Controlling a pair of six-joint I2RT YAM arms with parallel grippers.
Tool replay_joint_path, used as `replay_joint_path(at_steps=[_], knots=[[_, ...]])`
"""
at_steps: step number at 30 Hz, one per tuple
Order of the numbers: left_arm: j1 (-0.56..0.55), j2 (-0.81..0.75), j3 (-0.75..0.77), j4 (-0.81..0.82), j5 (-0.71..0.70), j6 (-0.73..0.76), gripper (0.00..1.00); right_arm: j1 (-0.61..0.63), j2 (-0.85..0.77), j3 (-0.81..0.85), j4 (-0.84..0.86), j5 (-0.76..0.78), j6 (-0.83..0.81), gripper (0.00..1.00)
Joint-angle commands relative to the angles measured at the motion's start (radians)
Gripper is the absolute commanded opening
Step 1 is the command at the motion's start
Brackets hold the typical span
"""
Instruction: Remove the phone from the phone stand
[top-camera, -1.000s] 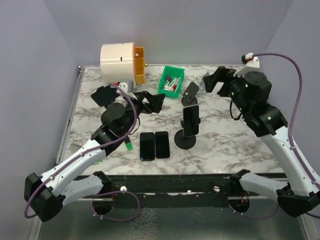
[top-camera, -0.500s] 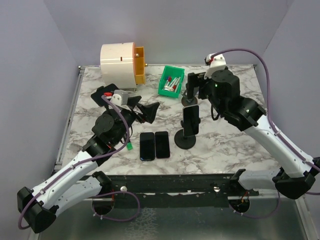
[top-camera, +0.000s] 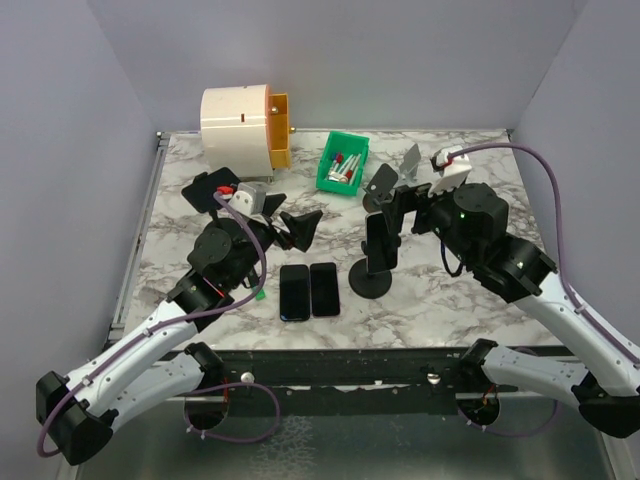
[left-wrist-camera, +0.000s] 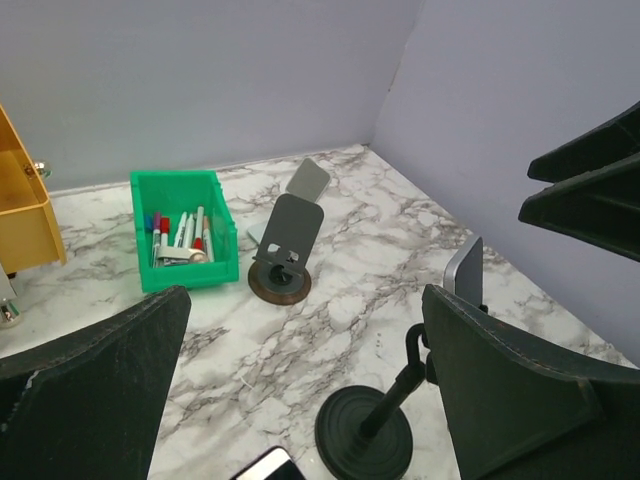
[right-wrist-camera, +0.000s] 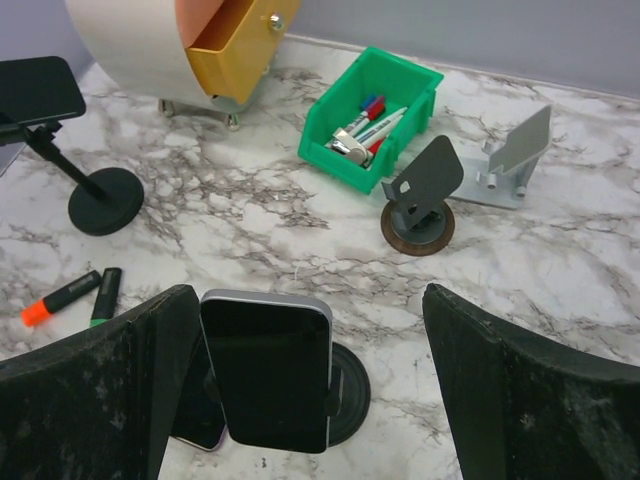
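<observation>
The work was at the approach step. The phone (top-camera: 381, 240) stood upright in the clamp of the phone stand (top-camera: 369, 282), whose round black base rested on the marble tabletop (top-camera: 440, 300). The right claw (top-camera: 397, 208) hung just behind and above that stand, its fingers spread wide and holding nothing. In its wrist view the phone appeared low between the two fingers, not touched. The left claw (top-camera: 303, 224), to the left of the stand, was also spread wide and empty.

I judge that the next move needed the right claw to come down over the phone, close on its two long edges and draw it upward out of the clamp. The stand looked light and could tip, so the left claw might have to press on the base.

There were four stands: the phone stand, a second pole stand (right-wrist-camera: 100, 195) far to its left, and a dark folding stand (top-camera: 380, 183) and a silver folding stand (top-camera: 411, 160) behind it. As for phones, there was one in the stand and two flat phones (top-camera: 294, 292) just left of its base. A dark slab (right-wrist-camera: 35, 88) on the second pole stand looked like a fourth. One green bin (top-camera: 343, 163) of pens and one drawer unit (top-camera: 245, 125) stood behind and to the left.
</observation>
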Motion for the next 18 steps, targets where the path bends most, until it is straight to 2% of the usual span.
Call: replay_joint_path(at_steps=[1,8,18], knots=[[-0.004,0.010,0.006,-0.022,0.035,0.018,0.99,0.003,-0.023,0.009,-0.031,-0.090,0.046,1.00],[-0.004,0.039,0.014,-0.036,0.045,0.015,0.99,0.004,-0.014,-0.010,-0.077,-0.156,0.082,1.00],[-0.004,0.067,0.025,-0.057,0.044,0.013,0.99,0.004,0.079,0.048,-0.196,-0.107,0.117,1.00]])
